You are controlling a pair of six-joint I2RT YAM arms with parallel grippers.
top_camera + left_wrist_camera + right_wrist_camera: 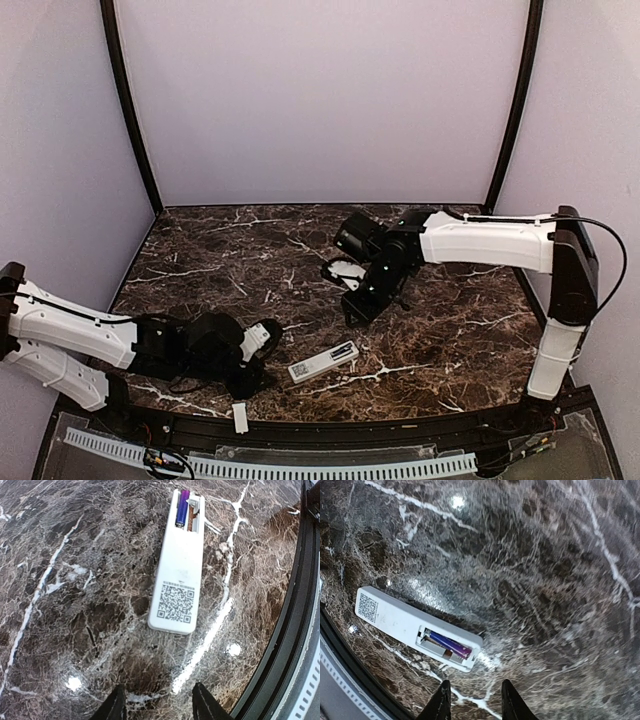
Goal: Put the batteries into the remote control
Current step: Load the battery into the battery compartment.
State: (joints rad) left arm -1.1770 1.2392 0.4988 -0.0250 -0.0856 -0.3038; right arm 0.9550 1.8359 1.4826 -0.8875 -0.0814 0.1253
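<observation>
From my console I count one remote control (177, 575) and one purple battery (182, 509). One short white strip (240, 417), too.

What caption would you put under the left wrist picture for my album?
White remote control lies back-up on dark marble, its battery bay open, one purple battery inside.

QR code (176, 603) — on the remote control (181, 555)

left arm (75, 335), right arm (490, 242): white shells, black joints; thin black cable (612, 235) looping past right elbow
</observation>
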